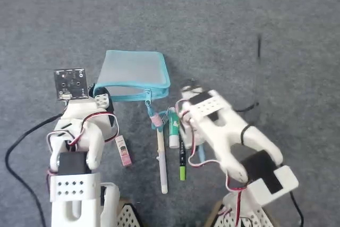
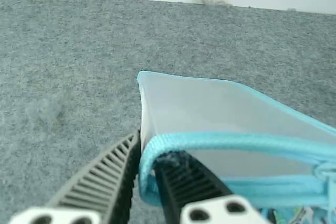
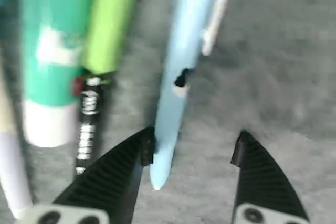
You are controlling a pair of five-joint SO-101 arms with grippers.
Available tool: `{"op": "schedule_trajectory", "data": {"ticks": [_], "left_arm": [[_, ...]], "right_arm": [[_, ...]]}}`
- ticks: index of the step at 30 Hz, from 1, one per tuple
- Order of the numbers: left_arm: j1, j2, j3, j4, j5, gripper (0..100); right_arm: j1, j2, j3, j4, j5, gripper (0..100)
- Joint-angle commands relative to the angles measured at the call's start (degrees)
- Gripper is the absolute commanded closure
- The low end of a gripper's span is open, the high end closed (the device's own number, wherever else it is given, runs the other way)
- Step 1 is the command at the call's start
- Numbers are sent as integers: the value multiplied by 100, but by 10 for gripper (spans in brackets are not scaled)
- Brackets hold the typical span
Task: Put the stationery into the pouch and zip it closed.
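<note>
The translucent pouch (image 1: 133,73) with teal trim lies flat at the table's middle, its zipper edge toward the arms. My left gripper (image 1: 99,95) is shut on the pouch's (image 2: 210,114) near-left corner, the teal edge pinched between its fingers (image 2: 113,177). Loose stationery lies in front of the zipper: a white pen (image 1: 161,158), a teal glue stick (image 1: 173,128), a black-and-green marker (image 1: 181,158) and a light blue pen (image 1: 201,153). My right gripper (image 3: 191,150) hangs open just above them, the light blue pen (image 3: 184,61) lying just inside one finger (image 3: 126,169).
A pink eraser (image 1: 123,150) lies beside the left arm. A small pink and blue charm (image 1: 155,119) hangs off the zipper pull. A square circuit board (image 1: 70,83) sits left of the pouch. Grey carpet stretches behind and right of the pouch.
</note>
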Motion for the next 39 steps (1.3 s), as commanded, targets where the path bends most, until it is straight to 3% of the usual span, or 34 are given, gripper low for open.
{"op": "schedule_trajectory", "data": {"ticks": [1,5,7,9,18,29,35,39], "left_arm": [[-18,53,-110,-211,70,988],[-26,35,-101,-176,88,988],[-35,53,-101,-176,88,988],[-35,62,-101,-176,88,988],[-44,62,-75,-176,79,988],[-44,62,-66,-176,70,988],[-44,62,-57,-176,70,988],[-35,62,-57,-176,70,988]], "right_arm": [[813,-295,35,-13,202,796],[954,-295,545,-681,246,937],[998,-242,580,-769,615,995],[1103,-163,580,-787,1090,986],[1956,-409,466,-716,1952,992],[2176,-760,457,-488,2347,991],[2703,-1991,431,84,2426,991],[2527,-3468,132,1112,2989,991]]}}
